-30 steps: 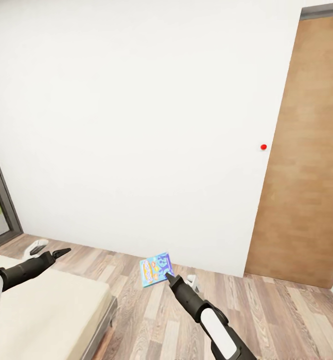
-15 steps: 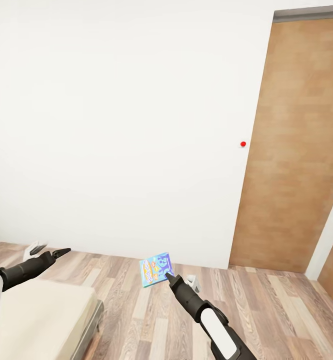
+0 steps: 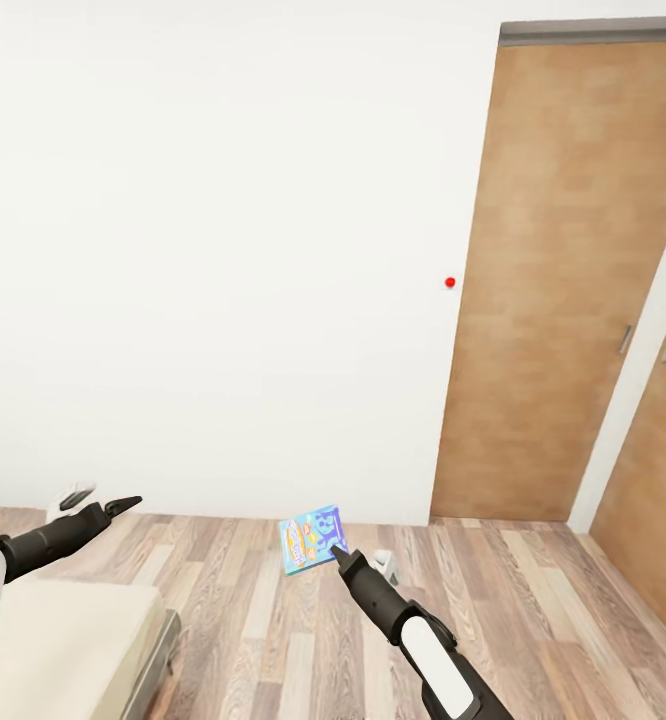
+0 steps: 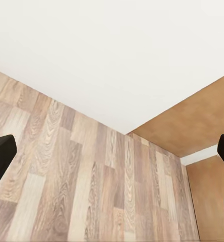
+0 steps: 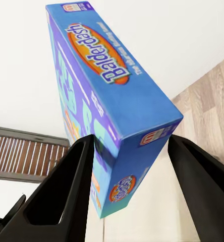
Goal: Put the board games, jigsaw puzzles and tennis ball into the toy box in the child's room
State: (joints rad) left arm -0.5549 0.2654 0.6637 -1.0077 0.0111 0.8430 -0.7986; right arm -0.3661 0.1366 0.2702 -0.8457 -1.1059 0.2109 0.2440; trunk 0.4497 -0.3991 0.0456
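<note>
**Up in the air: a blue game box held by the right gripper**

Right now the blue board game (image 3: 313,539) is held up over the wood floor (image 3: 273,600), out in front of the robot. In the right wrist view the box (image 5: 104,101) looks big and close. It has an orange patch with the word "Balderdash" on its long side. It is tilted, with one corner pointing up.

The right gripper (image 3: 339,553) pinches the box. In the right wrist view its two dark fingers (image 5: 66,196) sit one on each side of the box, at its lower end, and press on it.

The left gripper (image 3: 123,503) hangs over the floor, off to the left, just past the corner of the bed (image 3: 63,640). It holds nothing. In the left wrist view its two dark fingertips (image 4: 1,159) are far apart, so this one is spread wide.

The bed is beige with a grey edge, low in the left corner of the head view.

Behind it all is a plain white wall (image 3: 223,250) with a small red dot (image 3: 450,283) on it. Next to the dot stands a tall brown wooden door (image 3: 553,280), and a second brown door (image 3: 653,450) is at the far right.
</note>
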